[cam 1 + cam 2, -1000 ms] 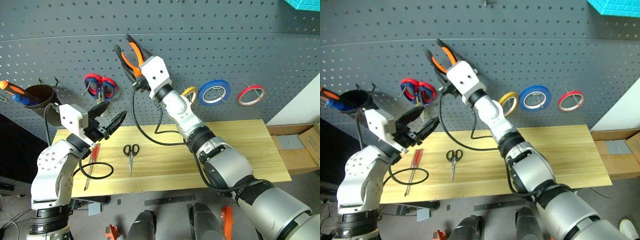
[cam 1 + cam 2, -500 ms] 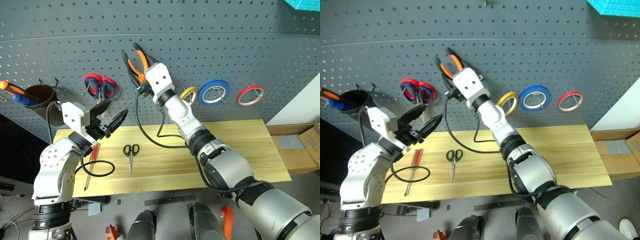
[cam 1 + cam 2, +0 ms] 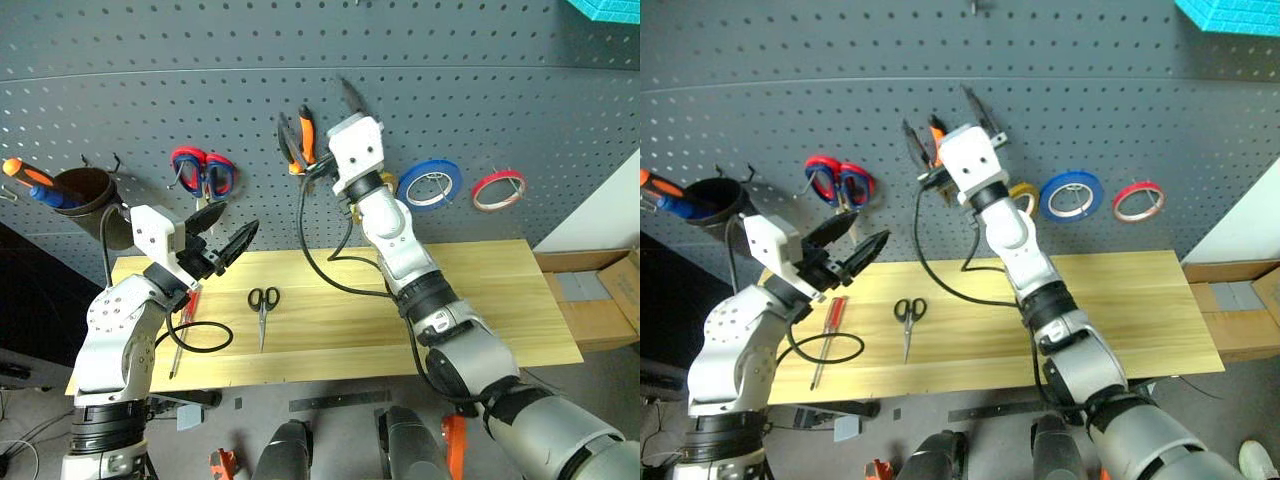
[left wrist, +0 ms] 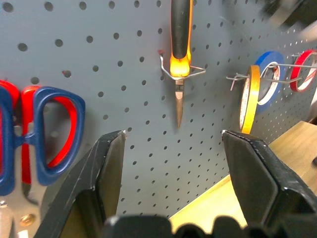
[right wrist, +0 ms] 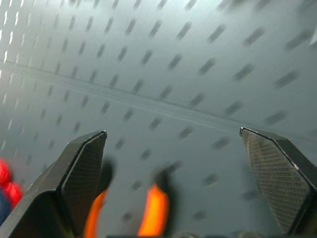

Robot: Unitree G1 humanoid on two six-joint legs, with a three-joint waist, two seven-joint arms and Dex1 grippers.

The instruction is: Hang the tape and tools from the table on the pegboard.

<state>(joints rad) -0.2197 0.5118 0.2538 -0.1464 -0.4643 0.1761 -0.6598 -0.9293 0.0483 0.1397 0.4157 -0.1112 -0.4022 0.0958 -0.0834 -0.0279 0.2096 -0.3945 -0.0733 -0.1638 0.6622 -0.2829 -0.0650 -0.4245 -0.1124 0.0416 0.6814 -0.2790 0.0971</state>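
The orange-and-black pliers [image 3: 305,135] hang nose down on a hook of the dark grey pegboard [image 3: 150,80]. My right gripper [image 3: 313,101] stands open around their handles; I cannot tell whether a finger touches them. The red tape [image 3: 500,188] hangs on the pegboard at the right. Small black scissors [image 3: 263,300] and the red-handled screwdriver [image 3: 183,325] lie on the wooden table [image 3: 480,290]. My left gripper [image 3: 222,232] is open and empty above the table's left end, pointing at the board.
Red-and-blue shears [image 3: 203,172], a blue roll [image 3: 428,183] and a yellow roll [image 4: 246,94] hang on the board. A dark cup [image 3: 85,190] at far left holds an orange-and-blue screwdriver [image 3: 30,183]. A black cable loop [image 3: 195,340] lies by the screwdriver. Cardboard box [image 3: 600,290] at right.
My right gripper carried the pliers to the right along the board, then opened; the pliers now hang on a hook. The left arm has stayed put.
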